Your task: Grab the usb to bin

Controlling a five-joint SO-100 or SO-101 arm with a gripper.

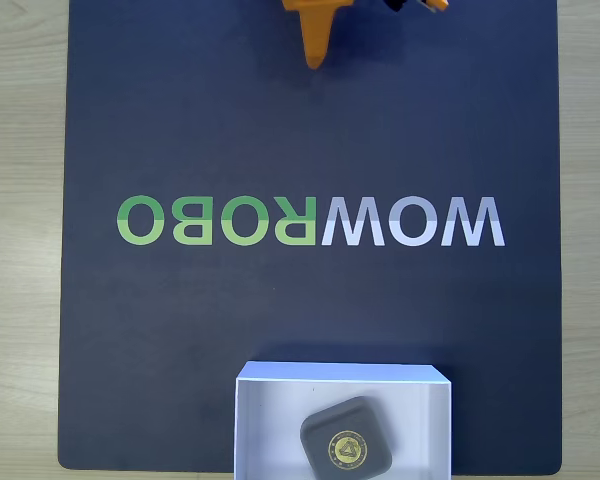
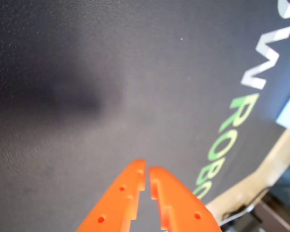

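While the gripper [image 2: 147, 175] sits near the bottom of the wrist view, its two orange fingers [image 2: 121, 193] are pressed nearly tip to tip with only a thin slit between them, so the claw is clenched on nothing. It hangs over bare dark mat [image 2: 111, 96], with a soft shadow up left. To the right of the fingers runs the green and white lettering [image 2: 232, 125]; past that the mat edge meets the wooden tabletop [image 2: 280, 154], blurry there, so I can't say what the clutter in the lower right corner is.

Fixed view, far end: the gripper tip [image 1: 316, 45] pokes in from the top edge, well apart from everything else. The usb [image 1: 346, 446] already lies flat inside the bin [image 1: 280, 400], emblem up, about midway between the left and right walls, rotated a bit off square. The bin sits at the bottom edge of the mat, partly cut by the frame.

Judgement: task looks done, drop complete.

Risks from here:
- any return sweep low toward the bin could clip the low cardboard wall and shove the light box off the mat
- the bin is shallow, so a bump could slide the usb out over the wall
- a retract that dips could drag the closed tips across the mat
- reopening and re-reaching would disturb a finished placement
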